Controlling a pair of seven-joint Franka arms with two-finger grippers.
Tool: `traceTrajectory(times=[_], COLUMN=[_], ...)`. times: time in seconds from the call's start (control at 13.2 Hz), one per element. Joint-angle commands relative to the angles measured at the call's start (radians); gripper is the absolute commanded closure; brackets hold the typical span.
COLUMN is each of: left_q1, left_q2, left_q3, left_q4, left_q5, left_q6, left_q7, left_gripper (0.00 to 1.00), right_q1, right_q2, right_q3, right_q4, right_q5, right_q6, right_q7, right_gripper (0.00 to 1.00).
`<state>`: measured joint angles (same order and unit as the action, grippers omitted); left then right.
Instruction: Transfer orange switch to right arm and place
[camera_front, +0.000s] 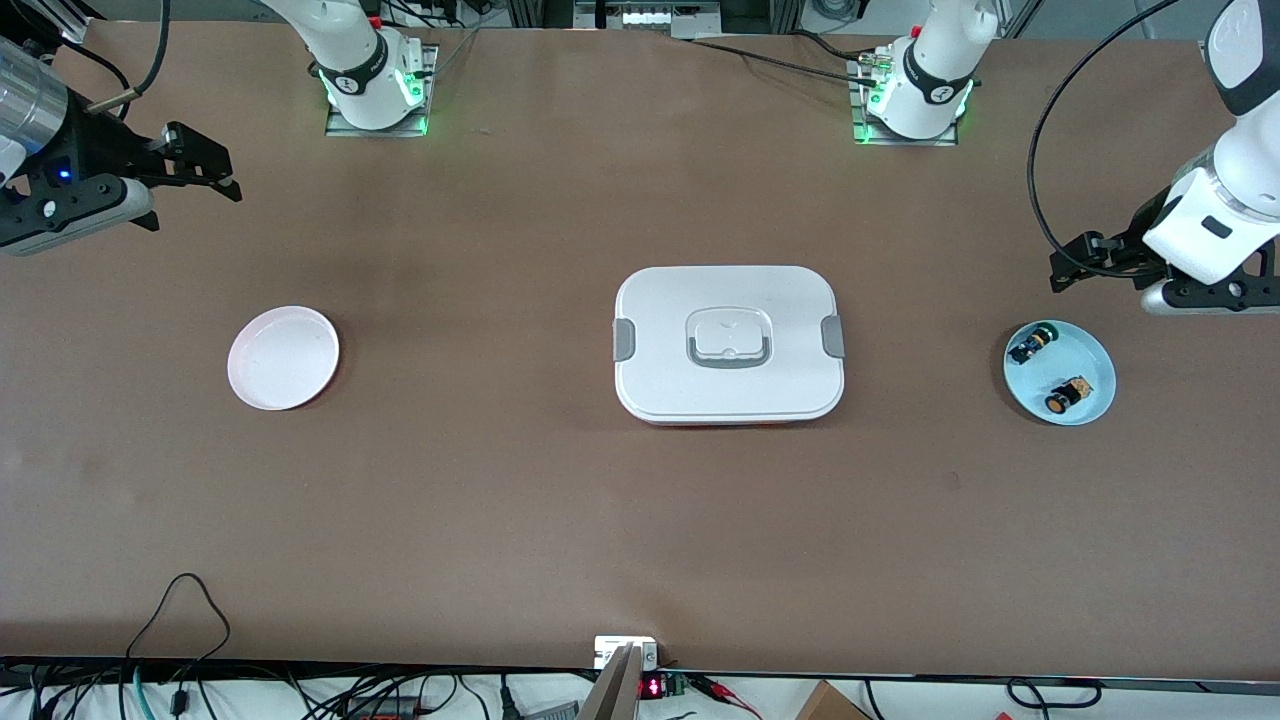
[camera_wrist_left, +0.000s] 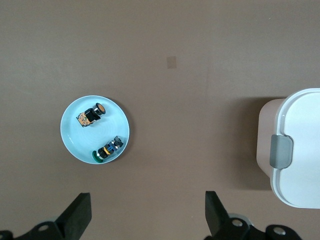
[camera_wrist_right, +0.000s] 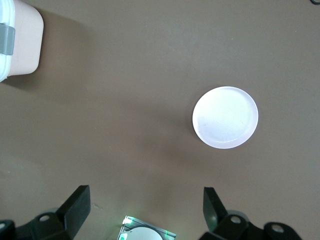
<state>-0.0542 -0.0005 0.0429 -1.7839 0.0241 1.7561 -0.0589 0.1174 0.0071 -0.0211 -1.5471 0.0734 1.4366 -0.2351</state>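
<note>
Orange-capped, the orange switch (camera_front: 1066, 394) is lying untouched in the pale blue dish (camera_front: 1092, 350) at the left arm's end of the table, nearer the front camera than its green-capped twin (camera_front: 1033, 345); we are judging the pickup not yet begun; the left gripper (camera_front: 1065, 270) is hanging released, over bare table just beside the dish; the right gripper (camera_front: 215, 170) is waiting released above its own end, the white plate (camera_front: 283, 357) empty; next we are needing the left claw to descend squarely over the orange one.
</note>
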Motion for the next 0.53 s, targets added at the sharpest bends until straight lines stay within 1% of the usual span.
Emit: traceTrajectory(times=[0.0, 0.3, 0.38, 0.46], left_q1=[-0.001, -0.003, 0.002, 0.023], left_q2=[0.060, 0.082, 0.105, 0.150], left_q3=[0.005, 0.006, 0.012, 0.014], left_q4=[0.072, 0.081, 0.109, 0.127], left_q5=[0.008, 0.010, 0.019, 0.020], left_q6=[-0.026, -0.023, -0.024, -0.023], left_q7=[-0.001, 0.002, 0.004, 0.004], left_gripper=[0.00, 0.00, 0.00, 0.00], right_q1=[0.013, 0.013, 0.013, 0.013], right_q2=[-0.003, 0.004, 0.005, 0.005], right_q3=[-0.002, -0.003, -0.003, -0.005], right_q4=[0.018, 0.018, 0.018, 0.018], right_q5=[-0.017, -0.015, -0.014, -0.015], right_q6=[-0.019, -0.013, -0.012, -0.010], right_q7=[-0.013, -0.015, -0.015, -0.013], right_gripper=[0.00, 0.00, 0.00, 0.00])
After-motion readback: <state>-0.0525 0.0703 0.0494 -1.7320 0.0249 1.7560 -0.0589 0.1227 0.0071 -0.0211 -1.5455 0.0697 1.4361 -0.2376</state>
